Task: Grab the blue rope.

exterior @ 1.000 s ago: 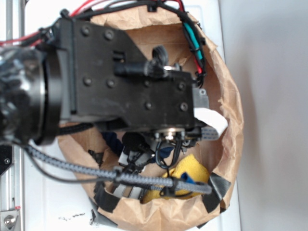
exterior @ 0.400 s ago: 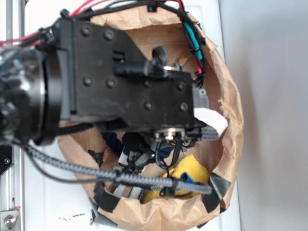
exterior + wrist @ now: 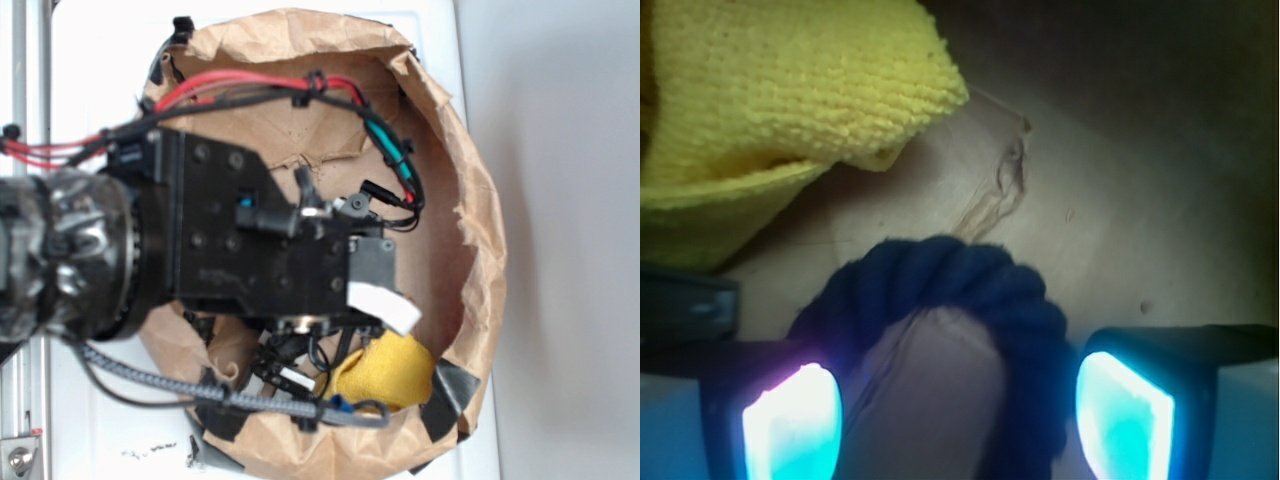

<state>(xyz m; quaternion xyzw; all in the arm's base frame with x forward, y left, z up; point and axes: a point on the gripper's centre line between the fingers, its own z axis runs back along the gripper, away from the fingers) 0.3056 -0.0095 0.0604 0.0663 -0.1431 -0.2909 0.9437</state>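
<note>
Between the parted tool (image 3: pixel 958 410) pads, blue rope (image 3: pixel 970 280), thick, navy, twisted, arched

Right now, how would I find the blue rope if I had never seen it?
Look inside the brown paper bag, under the robot's gripper. Beside the fluffy yellow cloth lies the blue rope, arched between the open fingers. It is dark navy, thick and twisted.

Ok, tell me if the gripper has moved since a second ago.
Yes. In the exterior view the gripper and its black housing have shifted toward the lower edge of the picture, measured against the paper bag's rim, uncovering more of the bag's upper interior.
</note>
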